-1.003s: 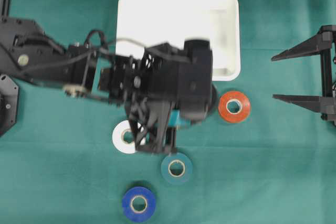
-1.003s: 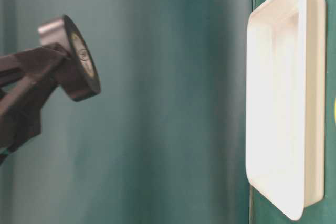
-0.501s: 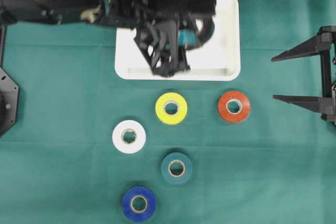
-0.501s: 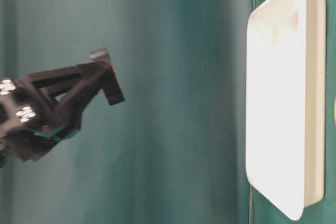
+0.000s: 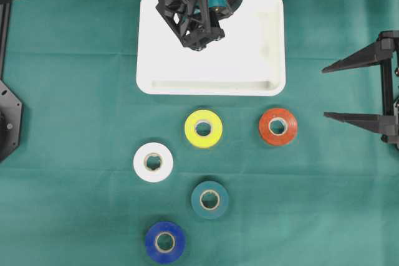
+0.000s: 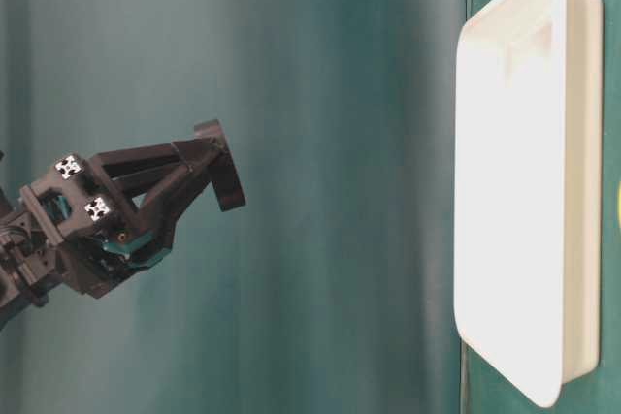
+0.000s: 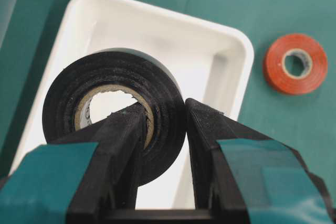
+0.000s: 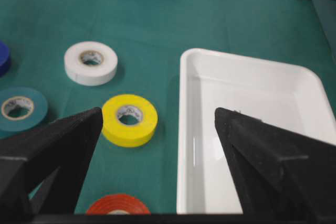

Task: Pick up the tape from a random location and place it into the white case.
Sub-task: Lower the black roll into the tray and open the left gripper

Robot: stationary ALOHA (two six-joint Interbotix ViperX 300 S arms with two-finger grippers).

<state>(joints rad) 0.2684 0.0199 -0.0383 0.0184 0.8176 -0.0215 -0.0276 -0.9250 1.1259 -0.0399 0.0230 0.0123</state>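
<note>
The left hand [image 7: 164, 124] is clenched on the black roll of matte vinyl tape with a cardboard core [image 7: 113, 114], one finger through the core and one on the outer wall. The roll hangs above the shallow white plastic case with rounded corners and raised rim [image 5: 268, 79]. Recommended: lower until the roll nears the glossy floor, then release, keeping clear of the rim. The right hand [image 5: 349, 91] is released, jaws wide, above the green cloth counter [image 5: 312, 204]
</note>
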